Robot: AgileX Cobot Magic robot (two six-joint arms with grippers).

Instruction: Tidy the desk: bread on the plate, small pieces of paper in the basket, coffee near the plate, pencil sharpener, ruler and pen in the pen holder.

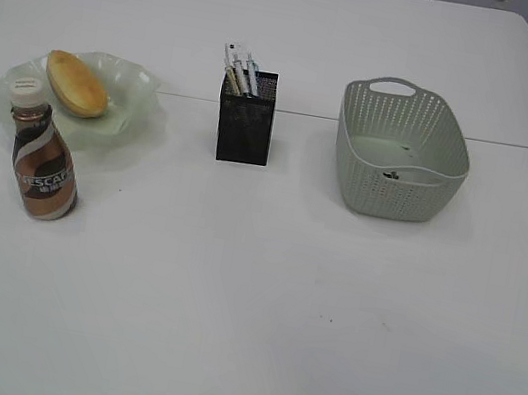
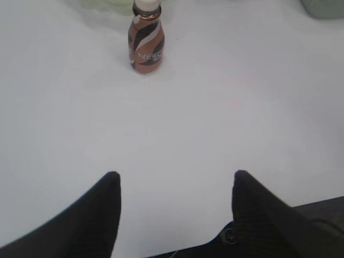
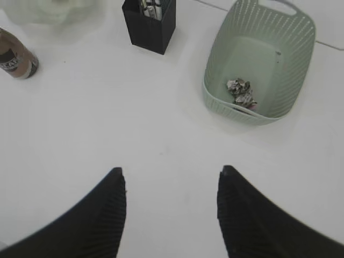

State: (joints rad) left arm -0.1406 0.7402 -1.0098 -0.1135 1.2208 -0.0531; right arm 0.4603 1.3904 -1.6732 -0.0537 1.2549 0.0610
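Golden-orange, the bread (image 1: 77,83) is seen lying on the plate (image 1: 131,84), well ahead of the left gripper (image 2: 174,180) and past the coffee (image 2: 145,43), which stands upright just beside the plate's near rim. Both pincers are released and empty: the left one's jaws stand apart over bare desk (image 2: 215,107), and the right gripper (image 3: 172,177) is likewise spread, with nothing between its fingers.

The bun is judged soft and light, easily dented, so it would best be taken gently across its middle. The bottle is judged stiff, smooth and somewhat top-heavy; a hold around its waist, below the white cap, would be safest. The glass-like plate looks fragile and is better left untouched.

Ahead and to the left of the right gripper stands the pen holder (image 3: 149,24), with pen-like items (image 3: 150,6) poking out; which ones exactly cannot be told. Ahead and to its right sits the basket (image 3: 290,48), holding crumpled paper (image 3: 241,91). No loose item is seen on the desk, and nothing blocks either pincer. The tidying is judged complete or nearly so.
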